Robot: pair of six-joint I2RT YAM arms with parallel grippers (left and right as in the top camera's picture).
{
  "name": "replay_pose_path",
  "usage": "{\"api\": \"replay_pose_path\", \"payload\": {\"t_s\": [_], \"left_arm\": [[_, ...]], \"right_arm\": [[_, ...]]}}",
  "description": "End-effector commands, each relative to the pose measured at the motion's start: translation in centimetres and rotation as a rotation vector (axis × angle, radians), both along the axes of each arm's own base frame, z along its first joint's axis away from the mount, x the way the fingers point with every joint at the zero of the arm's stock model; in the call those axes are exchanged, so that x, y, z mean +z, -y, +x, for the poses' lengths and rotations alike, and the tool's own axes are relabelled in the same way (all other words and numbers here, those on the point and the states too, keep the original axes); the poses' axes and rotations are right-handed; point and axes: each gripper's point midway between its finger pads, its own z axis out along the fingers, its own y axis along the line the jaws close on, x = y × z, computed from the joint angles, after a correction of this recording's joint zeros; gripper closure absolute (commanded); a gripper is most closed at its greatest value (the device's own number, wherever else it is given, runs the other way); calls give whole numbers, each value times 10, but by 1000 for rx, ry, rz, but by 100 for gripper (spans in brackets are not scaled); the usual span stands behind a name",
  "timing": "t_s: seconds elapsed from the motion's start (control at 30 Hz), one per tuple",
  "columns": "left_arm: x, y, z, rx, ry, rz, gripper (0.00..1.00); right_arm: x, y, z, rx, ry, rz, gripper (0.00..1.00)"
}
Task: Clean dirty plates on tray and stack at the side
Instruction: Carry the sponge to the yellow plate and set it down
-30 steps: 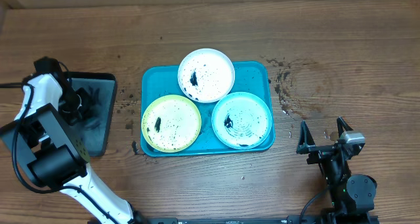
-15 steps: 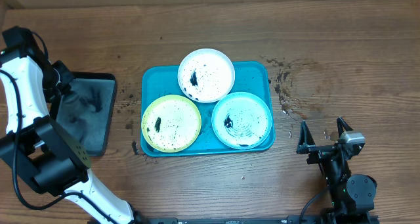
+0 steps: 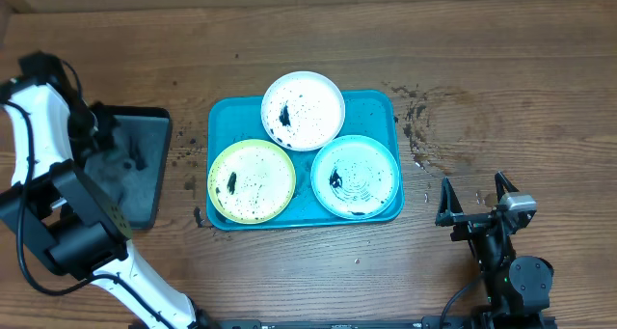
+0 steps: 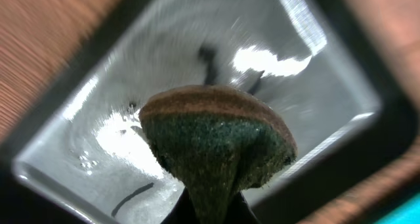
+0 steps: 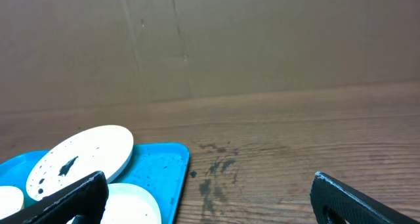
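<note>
— How many plates are there, and where do they lie?

— Three, all on the one large turquoise rectangular plastic tray (image 3: 374,107) in the middle of the wooden counter (image 3: 501,68); the round white plastic plate (image 3: 303,111) sits at the far side, overhanging the far rim; the round yellow-green plastic plate (image 3: 252,180) lies near left; the round pale mint-green plastic plate (image 3: 355,177) lies near right; each is just beside the other two, flat on the tray, and all three are speckled with black dirt.

— And the two claws?

— The left claw (image 4: 209,214) is pinched tight on one sponge (image 4: 216,145), which has a dark green scouring face and a brown layer; it hangs over the one smaller black rectangular tray (image 3: 140,199) at the left, whose floor glistens wet; whether the sponge touches that floor I cannot tell; the right claw (image 3: 472,186) stands wide with nothing between its two fingers, at the near right of the counter, well apart from the turquoise tray.

— Anything else?

— A scatter of black specks (image 3: 416,126) on the counter, just right of the turquoise tray.
</note>
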Motion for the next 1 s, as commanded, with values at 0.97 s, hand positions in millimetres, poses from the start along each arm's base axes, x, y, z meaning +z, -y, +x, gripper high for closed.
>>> {"api": "replay_pose_path", "payload": {"t_s": [0.97], "left_arm": [[113,176,-35,-464,52,-401,96]], "right_arm": [[-2,1,0,-6,3,0,0]]}}
